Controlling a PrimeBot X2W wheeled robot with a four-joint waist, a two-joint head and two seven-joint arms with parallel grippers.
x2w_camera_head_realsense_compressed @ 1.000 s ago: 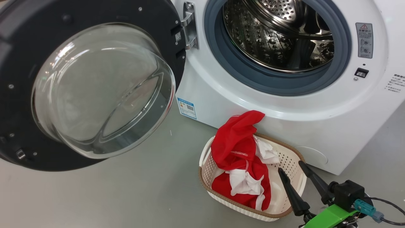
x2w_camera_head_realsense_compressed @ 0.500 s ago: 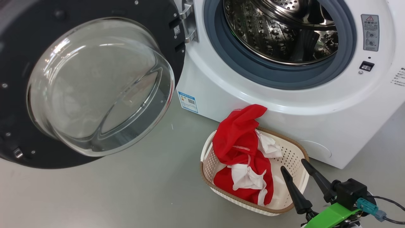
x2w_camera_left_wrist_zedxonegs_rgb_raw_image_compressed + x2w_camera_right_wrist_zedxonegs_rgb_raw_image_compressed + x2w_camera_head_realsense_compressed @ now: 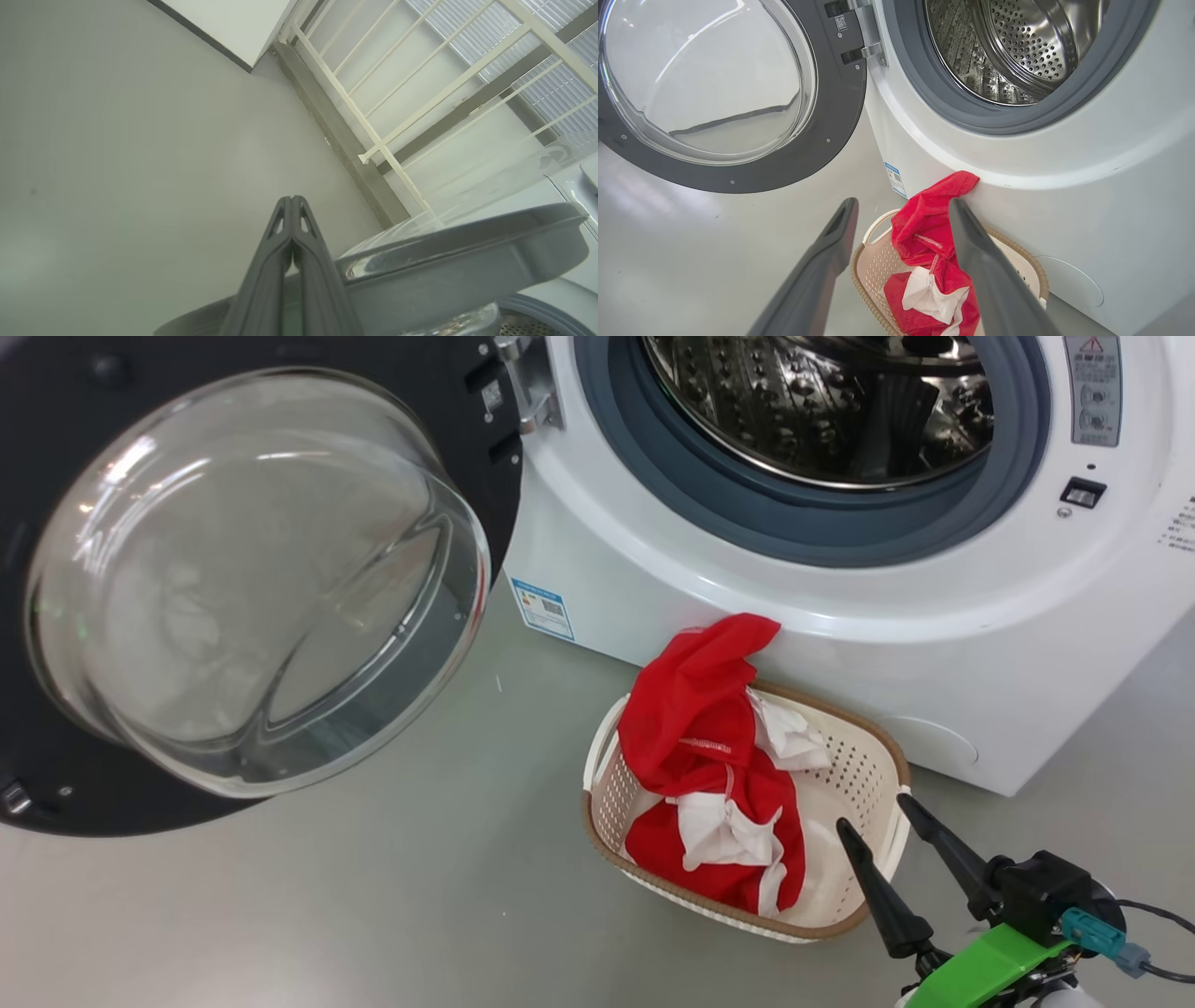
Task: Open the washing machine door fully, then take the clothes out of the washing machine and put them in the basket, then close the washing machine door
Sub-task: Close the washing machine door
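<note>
While one basket (image 3: 854,775) holds clothes (image 3: 700,747), right tool (image 3: 870,810) is spread, left tool (image 3: 291,200) pressed together.

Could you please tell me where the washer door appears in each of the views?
Head view: door at the left, swung open.
Right wrist view: door at the upper left.
Left wrist view: door at the lower right, rim edge-on.
Shared landmark: the grey gasket.

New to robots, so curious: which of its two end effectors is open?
The right end effector: its two dark fingers stand wide apart, while the left end effector has its fingers pressed together.
</note>
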